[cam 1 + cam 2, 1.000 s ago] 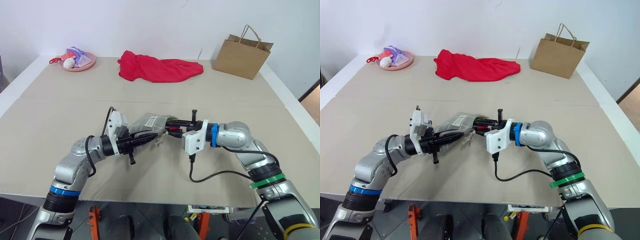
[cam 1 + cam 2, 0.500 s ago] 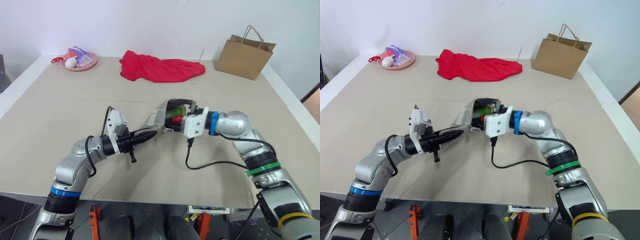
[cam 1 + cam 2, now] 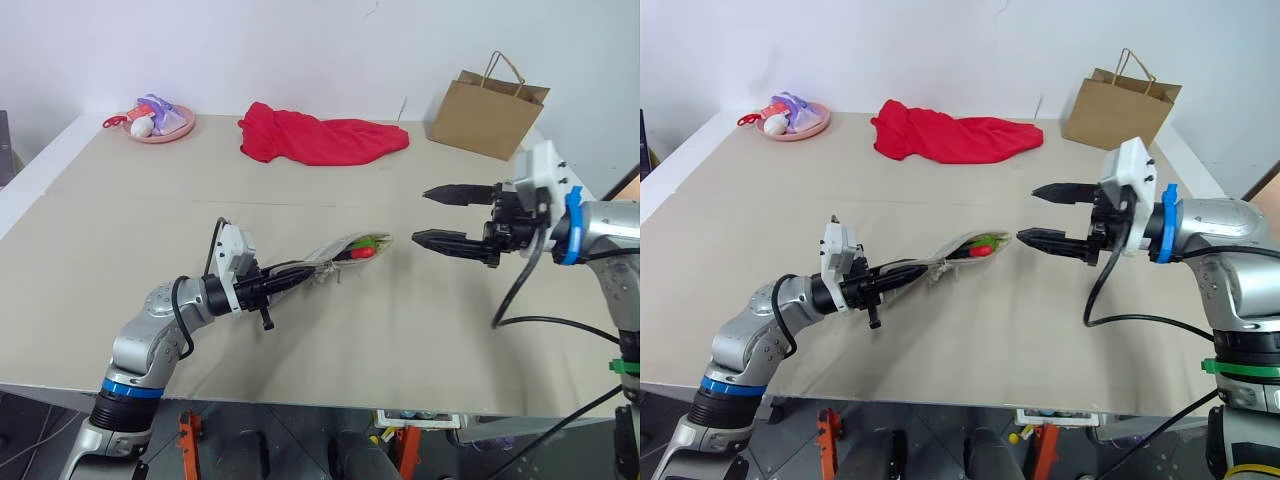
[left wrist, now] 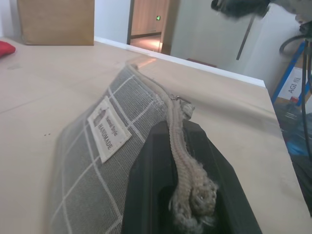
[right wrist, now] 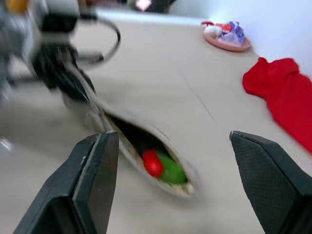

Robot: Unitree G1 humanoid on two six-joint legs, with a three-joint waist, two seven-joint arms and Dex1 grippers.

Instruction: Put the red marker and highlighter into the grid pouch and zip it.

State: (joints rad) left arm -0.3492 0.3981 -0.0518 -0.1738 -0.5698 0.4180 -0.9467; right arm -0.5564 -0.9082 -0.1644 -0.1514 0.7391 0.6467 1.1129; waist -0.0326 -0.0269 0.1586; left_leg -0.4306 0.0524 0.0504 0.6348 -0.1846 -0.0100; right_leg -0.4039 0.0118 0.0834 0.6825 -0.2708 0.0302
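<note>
1. The grid pouch (image 3: 345,252) lies near the middle of the bench (image 3: 150,210), its mouth gaping toward the robot's right.
2. The left gripper (image 3: 300,279) has its fingers clamped shut on the pouch's near end; the left wrist view shows the black fingers (image 4: 161,195) pinching the zipper band, with the white label (image 4: 108,134) just beside them.
3. Inside the open mouth sit the red marker (image 5: 152,163), red cap end showing, and the highlighter (image 5: 171,172), lime green, right up against it.
4. The right gripper (image 3: 432,215) hangs above the bench, well apart from the pouch, off to the robot's right of its mouth.
5. Its fingers (image 3: 455,193) are spread wide and hold nothing, the tips pointing back toward the pouch.
6. At the far side of the bench lies a red cloth (image 3: 320,138), crumpled.
7. A brown paper bag (image 3: 487,112) stands upright at the far right corner.
8. A pink dish (image 3: 160,124) with small items on it sits at the far left corner.
</note>
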